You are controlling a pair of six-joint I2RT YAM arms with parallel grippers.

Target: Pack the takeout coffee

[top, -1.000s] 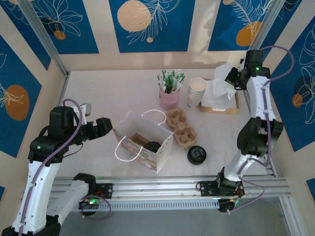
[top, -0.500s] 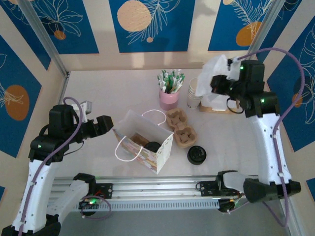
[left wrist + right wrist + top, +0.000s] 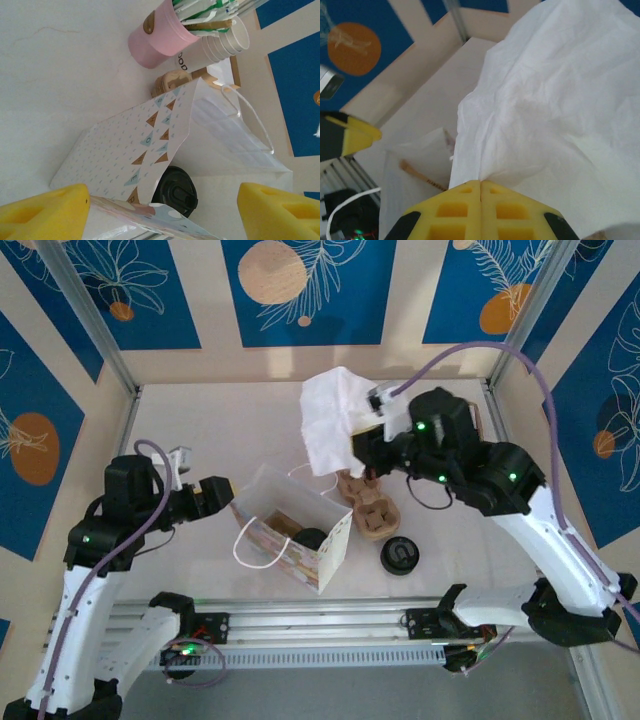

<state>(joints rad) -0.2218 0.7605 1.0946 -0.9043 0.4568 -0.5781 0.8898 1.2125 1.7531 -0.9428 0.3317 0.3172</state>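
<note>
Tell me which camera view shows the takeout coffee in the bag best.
The left wrist view: the takeout coffee is close and large there, its black lid clear between the walls of the paper bag, the cup body hidden. In the top external view it is a small dark round shape inside the bag.

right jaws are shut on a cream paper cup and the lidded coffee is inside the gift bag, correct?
Not quite. The right gripper has its jaws shut on a white napkin, not a cream paper cup; the right wrist view shows the sheet pinched between them. The lidded coffee is inside the gift bag, as you said.
</note>
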